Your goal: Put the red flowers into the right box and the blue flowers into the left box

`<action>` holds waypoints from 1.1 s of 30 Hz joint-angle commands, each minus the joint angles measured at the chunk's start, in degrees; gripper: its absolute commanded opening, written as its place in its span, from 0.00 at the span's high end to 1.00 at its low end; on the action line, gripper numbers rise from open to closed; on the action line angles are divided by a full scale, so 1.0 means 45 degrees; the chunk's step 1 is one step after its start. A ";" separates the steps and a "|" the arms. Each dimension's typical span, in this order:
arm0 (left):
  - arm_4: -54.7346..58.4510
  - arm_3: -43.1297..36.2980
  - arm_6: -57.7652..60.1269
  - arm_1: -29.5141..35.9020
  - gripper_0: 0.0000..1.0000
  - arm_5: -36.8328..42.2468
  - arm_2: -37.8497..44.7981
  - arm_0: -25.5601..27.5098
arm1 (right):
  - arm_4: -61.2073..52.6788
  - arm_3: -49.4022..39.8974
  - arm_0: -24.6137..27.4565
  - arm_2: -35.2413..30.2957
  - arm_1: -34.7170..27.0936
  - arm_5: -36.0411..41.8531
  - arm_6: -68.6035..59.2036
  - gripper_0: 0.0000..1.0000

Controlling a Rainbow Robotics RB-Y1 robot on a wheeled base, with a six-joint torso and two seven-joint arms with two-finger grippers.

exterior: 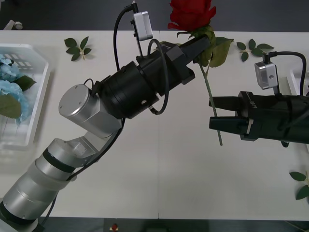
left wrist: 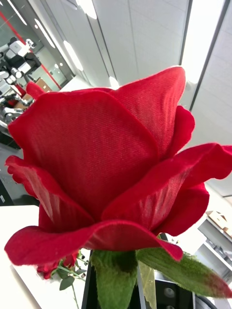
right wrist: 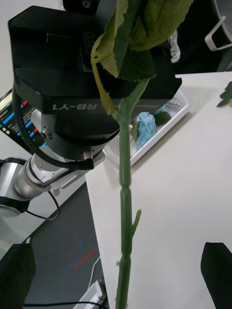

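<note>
Front overhead; wrist views close, sharing rose [exterior: 192, 14].

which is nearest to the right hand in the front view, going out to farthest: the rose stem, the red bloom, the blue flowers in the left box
1. The rose stem: between the right hand's open fingers.
2. The red bloom: up at the table's far edge, just above the left hand, which grips the rose below it.
3. The blue flowers: far left, in the left box.

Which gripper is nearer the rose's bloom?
Left. The left gripper is shut on the rose just under its bloom, holding it above the table. The right gripper is open around the lower stem, farther from the bloom.
</note>
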 commanded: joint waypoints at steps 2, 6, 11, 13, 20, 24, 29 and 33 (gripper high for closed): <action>-0.0067 -0.0409 -0.0418 -0.0065 1.00 -0.0068 0.0065 -0.0279 | -0.0113 -0.0387 -0.0600 0.0392 0.0555 -0.0538 -0.0280 0.00; -0.0087 -0.0409 -0.0418 -0.0084 1.00 -0.0107 0.0065 -0.0279 | -0.0113 -0.0387 -0.0913 0.0821 0.0594 -0.0928 -0.0241 0.00; -0.0106 -0.0409 -0.0418 -0.0065 1.00 -0.0088 0.0065 -0.0279 | -0.0113 -0.0387 -0.1147 0.1075 0.0770 -0.1182 -0.0222 0.00; -0.0106 -0.0409 -0.0418 -0.0084 1.00 -0.0107 0.0065 -0.0299 | -0.0113 -0.0407 -0.1205 0.1114 0.0789 -0.1280 -0.0241 0.00; -0.0106 -0.0389 -0.0359 -0.0065 1.00 -0.0088 0.0085 -0.0279 | -0.0113 -0.0387 -0.1284 0.1114 0.0887 -0.1280 -0.0300 0.00; -0.0106 -0.0389 -0.0359 -0.0065 1.00 -0.0146 0.0065 -0.0279 | -0.0093 -0.0387 -0.1284 0.1134 0.0887 -0.1280 -0.0261 0.77; -0.0106 -0.0409 -0.0359 -0.0065 1.00 -0.0166 0.0065 -0.0279 | -0.0113 -0.0407 -0.1303 0.1114 0.0887 -0.1339 -0.0280 1.00; -0.0106 -0.0409 -0.0359 -0.0065 1.00 -0.0166 0.0065 -0.0279 | -0.0113 -0.0387 -0.1303 0.1114 0.0887 -0.1339 -0.0261 1.00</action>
